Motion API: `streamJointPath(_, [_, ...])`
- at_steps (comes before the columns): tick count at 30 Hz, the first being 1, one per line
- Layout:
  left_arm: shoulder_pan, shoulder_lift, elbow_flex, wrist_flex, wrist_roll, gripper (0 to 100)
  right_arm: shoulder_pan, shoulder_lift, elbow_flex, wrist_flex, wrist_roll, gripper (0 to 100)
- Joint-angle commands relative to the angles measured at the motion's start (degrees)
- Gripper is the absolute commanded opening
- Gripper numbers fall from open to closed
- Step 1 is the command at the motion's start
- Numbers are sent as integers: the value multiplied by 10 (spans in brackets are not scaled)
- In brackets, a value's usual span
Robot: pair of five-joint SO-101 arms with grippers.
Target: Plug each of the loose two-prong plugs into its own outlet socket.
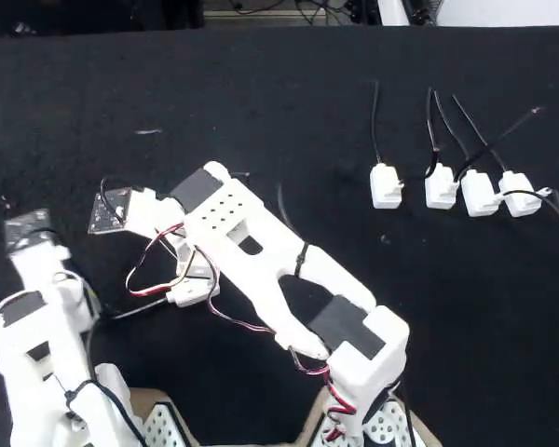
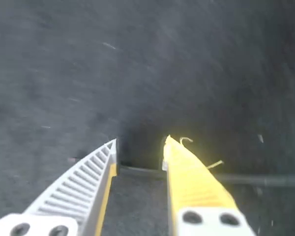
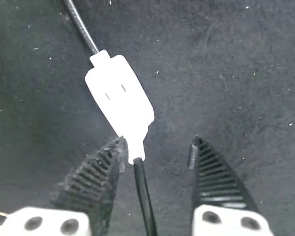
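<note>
Right gripper (image 3: 157,143) jaws spread; white oblong plastic socket (image 3: 120,98) sits off-centre, so it should centre before clamping. Left gripper (image 2: 140,142) also spread.

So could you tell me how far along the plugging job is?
Done: seemingly one insertion, at the right gripper; four white connectors lie in a row, mating unclear. In hand: the right end effector is open astride the cable by a white two-slot socket, gripping nothing. Remaining: unclear.
</note>
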Motion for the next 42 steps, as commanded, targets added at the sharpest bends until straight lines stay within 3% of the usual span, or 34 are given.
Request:
streamJointPath(1, [-32,-5,-77,4,22,160,-5,-37,-33,-4,-10,194])
streamJointPath(10, [-84,-5,-238,133,26,160,-9,-14,-36,-4,53,195])
streamJointPath(13, [-148,-5,-256,138,25,161,-10,8,-36,-4,54,201])
streamJointPath(18, [-215,-5,-259,127,23,161,-30,36,-36,-5,54,293])
streamJointPath(24, [-224,-5,-255,130,22,161,-82,45,-29,-17,85,304])
streamJointPath(30, [-224,-20,-262,164,3,161,-83,84,-9,-78,97,304])
streamJointPath(42, [-218,-208,-260,231,-3,161,-66,124,0,-87,144,304])
